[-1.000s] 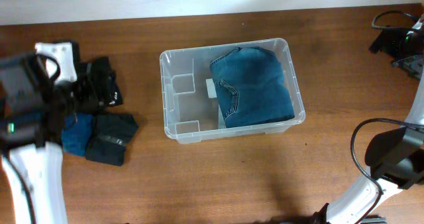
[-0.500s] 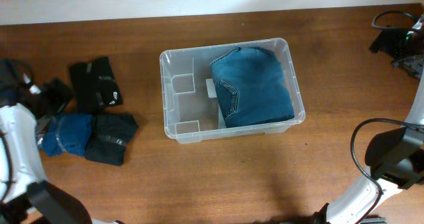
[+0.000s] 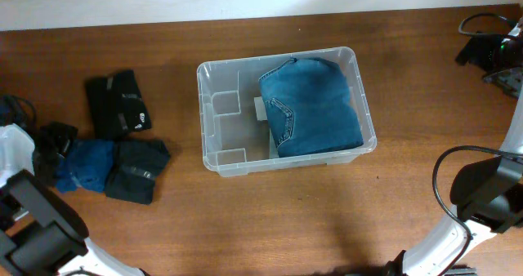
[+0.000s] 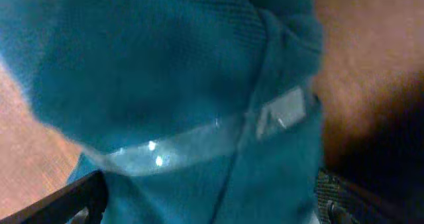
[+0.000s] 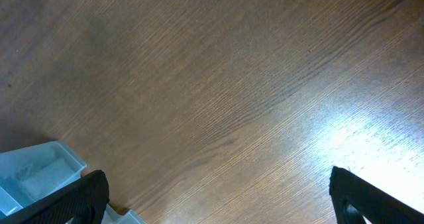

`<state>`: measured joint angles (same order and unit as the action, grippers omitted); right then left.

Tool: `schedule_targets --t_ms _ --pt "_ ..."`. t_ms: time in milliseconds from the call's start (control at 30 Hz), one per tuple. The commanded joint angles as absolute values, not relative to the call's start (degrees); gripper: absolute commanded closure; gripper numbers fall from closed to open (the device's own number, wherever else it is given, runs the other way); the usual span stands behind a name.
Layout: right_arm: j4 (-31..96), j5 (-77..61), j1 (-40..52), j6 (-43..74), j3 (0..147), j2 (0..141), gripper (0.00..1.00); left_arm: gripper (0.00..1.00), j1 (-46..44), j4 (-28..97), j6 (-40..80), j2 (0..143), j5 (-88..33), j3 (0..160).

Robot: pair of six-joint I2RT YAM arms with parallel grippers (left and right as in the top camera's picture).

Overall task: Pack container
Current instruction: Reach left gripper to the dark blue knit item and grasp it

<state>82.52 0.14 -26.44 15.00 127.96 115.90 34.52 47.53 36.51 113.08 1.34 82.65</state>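
Overhead: we find the container at the middle of the table, its long side roughly parallel to the far edge. Folded jeans fill its right half and its left half is bare. Three folded garments lie well apart from it toward the table's left edge: a black one, a blue one and a dark one touching the blue. Left wrist: the left gripper stands released, fingers wide, close over blue knit fabric banded with clear tape; nothing is clamped. Right wrist: the right gripper is likewise released and empty above bare wood. A corner of clear plastic shows at lower left, which we take for the container. We judge the container stiff, light and smooth-walled, so likely slippery. Its rim along the bare left end looks the soundest place to take hold, and the jeans would weigh down the right end.
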Motion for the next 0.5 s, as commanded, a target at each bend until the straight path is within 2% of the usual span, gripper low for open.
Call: schedule_targets --t_ms 0,400,467 --pt "82.5 0.4 -26.5 15.5 127.8 115.9 0.01 0.01 34.7 46.9 37.8 115.8 2.2 83.5" --pt "82.5 0.4 -26.5 15.5 127.8 115.9 0.02 0.01 34.7 48.9 37.7 122.0 0.8 83.5" --pt "82.5 0.4 -26.5 15.5 127.8 115.9 0.01 0.24 34.7 49.2 36.1 122.1 -0.3 83.5"
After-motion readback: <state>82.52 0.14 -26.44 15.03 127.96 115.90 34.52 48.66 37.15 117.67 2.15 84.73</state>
